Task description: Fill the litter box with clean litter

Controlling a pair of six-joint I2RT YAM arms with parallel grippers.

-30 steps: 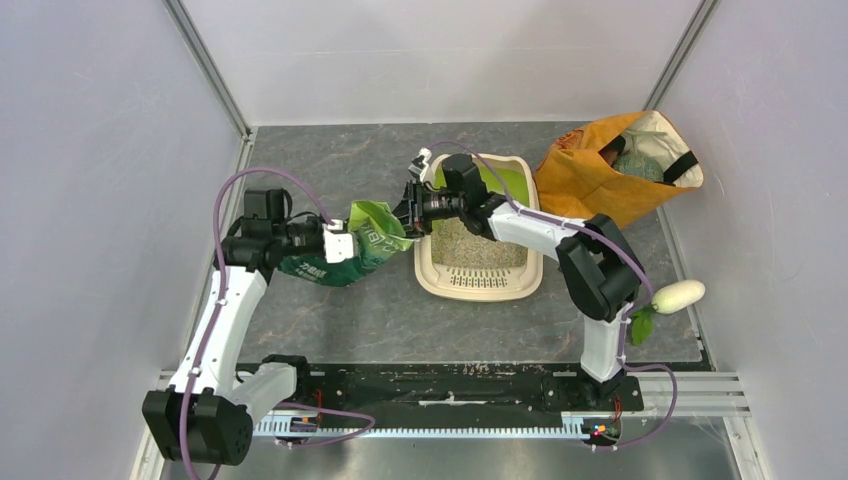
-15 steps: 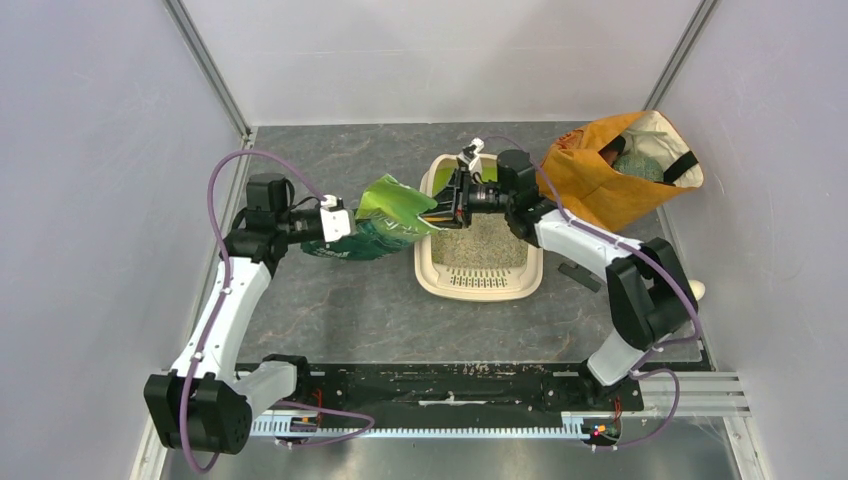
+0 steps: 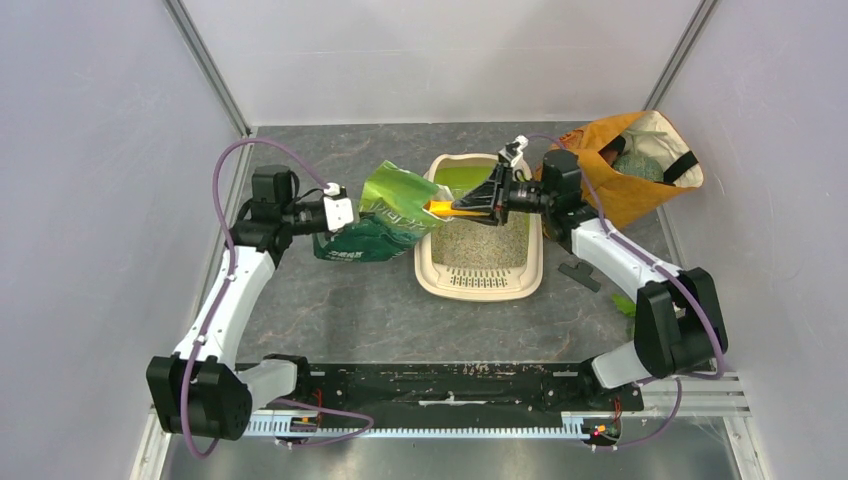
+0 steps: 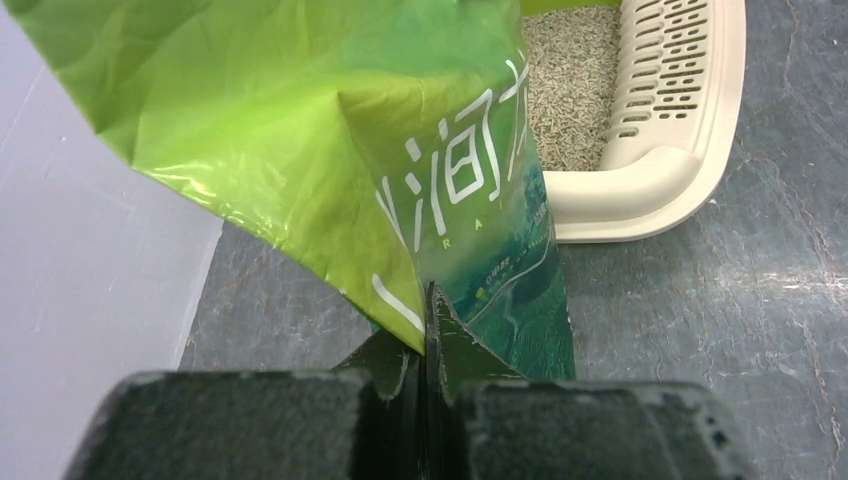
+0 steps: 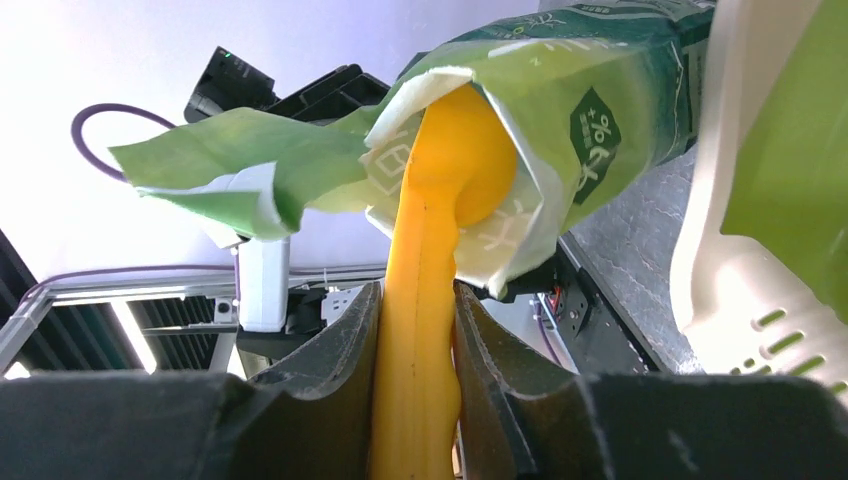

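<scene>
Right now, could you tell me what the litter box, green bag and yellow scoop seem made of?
The litter box looks like rigid moulded plastic, matte beige, with slotted holes. The green bag: thin glossy plastic film, creased and shiny. The yellow scoop: probably smooth plastic, faint seam along its handle.

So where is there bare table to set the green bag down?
Bare table between the box and the rail, and a far strip behind the green bag. Crowded right of the box: orange bag, a black piece.
</scene>
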